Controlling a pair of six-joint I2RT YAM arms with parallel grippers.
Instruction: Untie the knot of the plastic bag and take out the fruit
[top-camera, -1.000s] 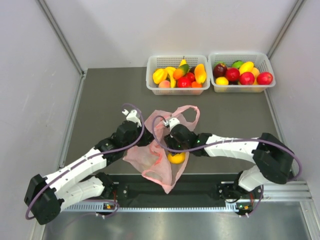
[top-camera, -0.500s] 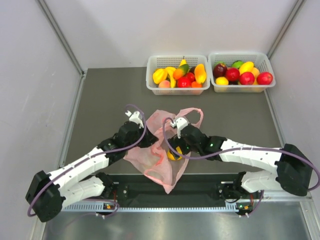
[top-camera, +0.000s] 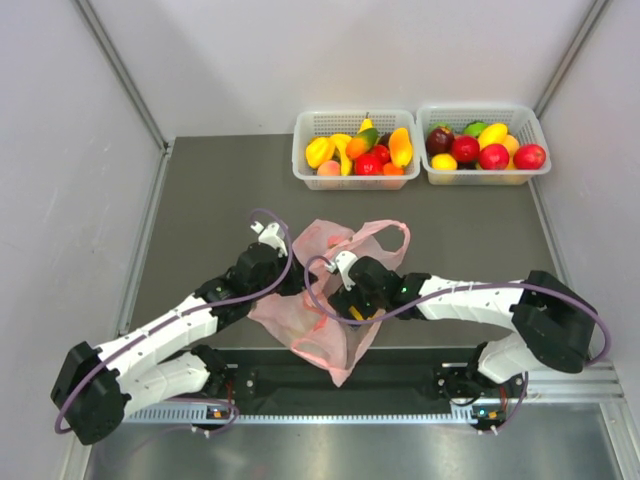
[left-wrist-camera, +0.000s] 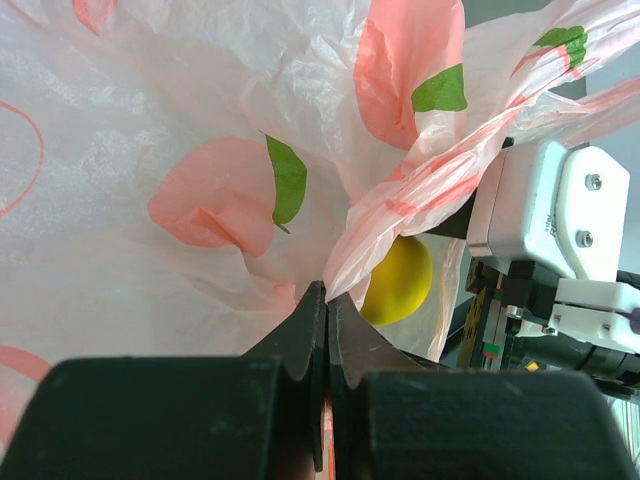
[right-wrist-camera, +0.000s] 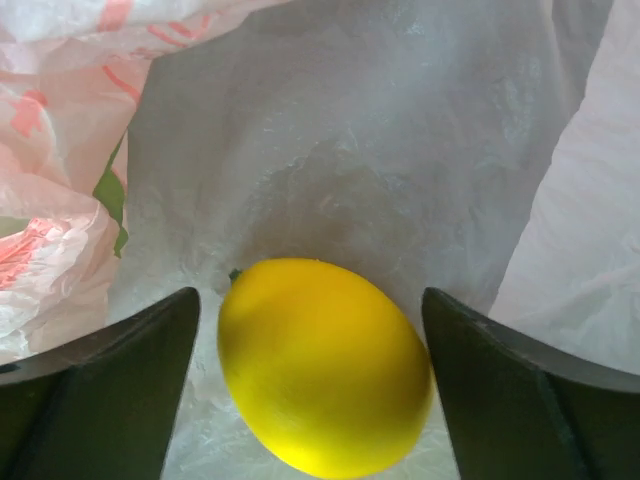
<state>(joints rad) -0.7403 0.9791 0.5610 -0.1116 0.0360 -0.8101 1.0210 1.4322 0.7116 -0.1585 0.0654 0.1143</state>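
Note:
The pink plastic bag (top-camera: 312, 318) lies crumpled on the dark table between my two arms, its mouth held open. My left gripper (top-camera: 298, 282) is shut on a fold of the bag's film, seen pinched at its fingertips (left-wrist-camera: 327, 296). My right gripper (top-camera: 358, 303) reaches into the bag, open, with a yellow lemon-like fruit (right-wrist-camera: 325, 365) lying between its two fingers and not clamped. The same fruit (left-wrist-camera: 397, 281) shows through the bag's opening in the left wrist view. One handle loop (top-camera: 388, 236) lies loose toward the back. The knot is out of view.
Two white baskets (top-camera: 355, 182) (top-camera: 487, 177) full of mixed fruit stand side by side at the back of the table. Enclosure walls close in left and right. The bag's lower end hangs over the metal rail (top-camera: 420, 372) at the near edge.
My right gripper opened wide and moved into the bag's mouth, now straddling the yellow fruit. The left gripper stayed shut on the film, almost still.

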